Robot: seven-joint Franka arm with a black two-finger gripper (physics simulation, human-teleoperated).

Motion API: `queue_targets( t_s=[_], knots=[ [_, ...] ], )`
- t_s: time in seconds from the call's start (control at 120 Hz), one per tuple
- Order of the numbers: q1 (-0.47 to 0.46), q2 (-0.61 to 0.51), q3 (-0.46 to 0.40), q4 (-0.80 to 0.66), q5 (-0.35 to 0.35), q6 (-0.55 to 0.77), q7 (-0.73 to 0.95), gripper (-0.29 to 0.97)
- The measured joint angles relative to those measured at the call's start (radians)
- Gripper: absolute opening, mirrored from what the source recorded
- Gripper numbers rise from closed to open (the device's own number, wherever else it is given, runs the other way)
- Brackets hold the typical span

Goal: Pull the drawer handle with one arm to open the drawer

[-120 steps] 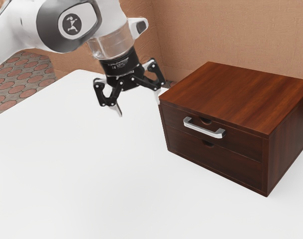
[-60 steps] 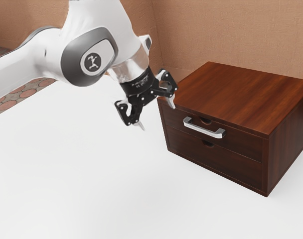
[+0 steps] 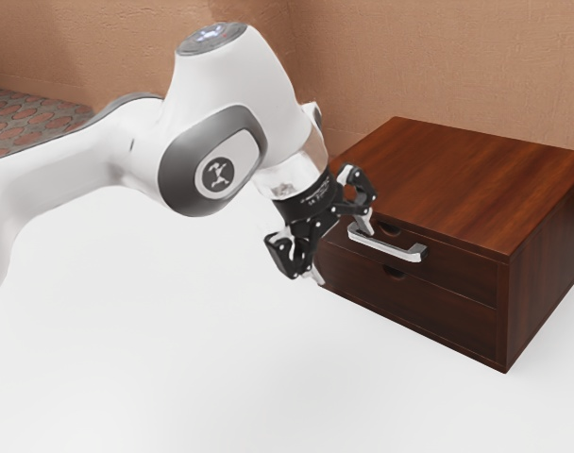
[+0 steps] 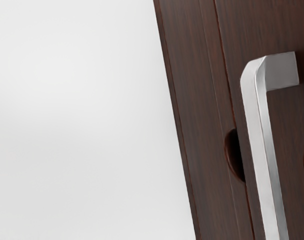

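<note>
A dark wooden cabinet [image 3: 457,179] with two drawers stands on the white table at the exterior view's right. The upper drawer [image 3: 447,264] sits flush with the front and carries a silver bar handle [image 3: 389,244]. My black gripper [image 3: 334,247] is open and tilted toward the cabinet's front, right at the handle's left end. One fingertip [image 3: 365,223] is beside that end and the other hangs lower, near the table. The wrist view looks closely at the handle [image 4: 264,165] against the dark drawer front [image 4: 202,125], with nothing between the fingers.
The lower drawer [image 3: 429,307] has only a small finger notch. White table [image 3: 174,359] spreads wide in front of and to the left of the cabinet. A brown wall [image 3: 457,57] rises behind it.
My arm has swung toward the exterior view's right and come lower, carrying the open gripper from beside the cabinet's top corner to the handle's left end. The drawer has not moved.
</note>
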Motion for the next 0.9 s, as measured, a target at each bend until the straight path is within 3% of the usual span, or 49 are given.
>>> queue_targets(
  t_s=[0.375, 0.9],
  knots=[
    [0.016, -0.013, 0.001, -0.077, 0.000, 0.130, -0.069, 0.68],
    [0.000, 0.033, -0.003, -0.068, 0.003, 0.220, -0.116, 0.68]
  ],
)
